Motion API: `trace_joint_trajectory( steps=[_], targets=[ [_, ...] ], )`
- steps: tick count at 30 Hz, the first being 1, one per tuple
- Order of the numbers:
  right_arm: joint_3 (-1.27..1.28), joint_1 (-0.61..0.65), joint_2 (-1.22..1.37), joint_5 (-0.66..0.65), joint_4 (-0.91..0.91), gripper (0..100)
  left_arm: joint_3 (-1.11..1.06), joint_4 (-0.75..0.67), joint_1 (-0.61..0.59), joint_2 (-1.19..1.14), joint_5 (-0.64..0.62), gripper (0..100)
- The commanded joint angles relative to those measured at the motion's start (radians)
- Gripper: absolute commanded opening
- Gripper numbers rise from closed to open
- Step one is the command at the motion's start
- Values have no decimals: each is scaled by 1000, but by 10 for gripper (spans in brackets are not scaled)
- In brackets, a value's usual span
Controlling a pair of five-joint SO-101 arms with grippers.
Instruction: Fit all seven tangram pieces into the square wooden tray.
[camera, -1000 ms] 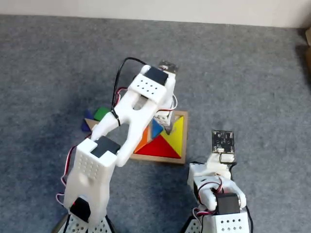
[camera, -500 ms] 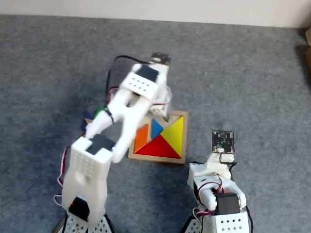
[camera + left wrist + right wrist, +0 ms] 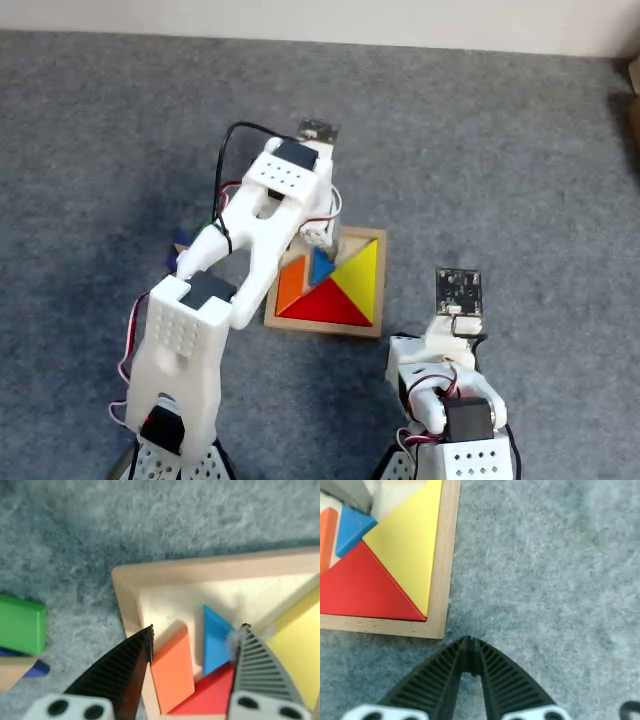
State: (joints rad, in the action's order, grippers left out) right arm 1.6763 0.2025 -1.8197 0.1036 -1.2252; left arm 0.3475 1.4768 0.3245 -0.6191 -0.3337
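Over the last second the left arm (image 3: 262, 235) has swung sideways and away from its base, so its wrist now sits over the far-left corner of the square wooden tray (image 3: 380, 285) instead of the middle.

The left jaws are spread wide with nothing in them. They hang just above the tray floor, one tip by the orange piece (image 3: 172, 672) and the other at the blue triangle (image 3: 215, 640). The right jaws are pinched shut on nothing, parked over the carpeted bench (image 3: 545, 555) just off the tray's near corner.

4 pieces are in the tray: orange, blue, the big yellow triangle (image 3: 407, 537) and the big red triangle (image 3: 362, 587). There's bare wood showing in the corner beyond orange and blue. Outside the tray, well apart from its rim, sit the green piece (image 3: 20, 630), a dark blue piece (image 3: 39, 669) and a plain wooden one (image 3: 11, 674), bunched together. So I'd call it a bit past halfway.

Handling-wise I'd expect these to be light, stiff painted wood, probably a bit slick. Grab the green one across its 2 long flat sides, near the middle. A corner pinch would likely let it twist. The carpet should give a little, which helps the tips get down around the edges.
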Motion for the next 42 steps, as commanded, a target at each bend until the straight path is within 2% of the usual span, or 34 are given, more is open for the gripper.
trace_joint_trajectory(
  steps=[1, 4, 10, 19, 25, 30, 37, 40, 42],
  targets=[
    [108, -4, -19, 8, -5, 5, 8, 57, -10, 12, 3, 258],
    [108, -4, -19, 8, -5, 5, 8, 103, -10, 13, 3, 232],
    [108, -4, -19, 8, -5, 5, 31, 170, -10, 21, 3, 98],
    [108, -4, -19, 8, -5, 5, 90, 233, -13, 189, 0, 98],
    [108, -4, -19, 8, -5, 5, 1, 235, -81, 383, 11, 98],
    [108, -4, -19, 8, -5, 5, -139, 158, -143, 553, 218, 1],
    [108, -4, -19, 8, -5, 5, -380, -14, -237, 647, 414, 27],
    [108, -4, -19, 8, -5, 5, -444, -104, -305, 647, 540, 107],
    [108, -4, -19, 8, -5, 5, -467, -144, -352, 647, 529, 209]
  ],
)
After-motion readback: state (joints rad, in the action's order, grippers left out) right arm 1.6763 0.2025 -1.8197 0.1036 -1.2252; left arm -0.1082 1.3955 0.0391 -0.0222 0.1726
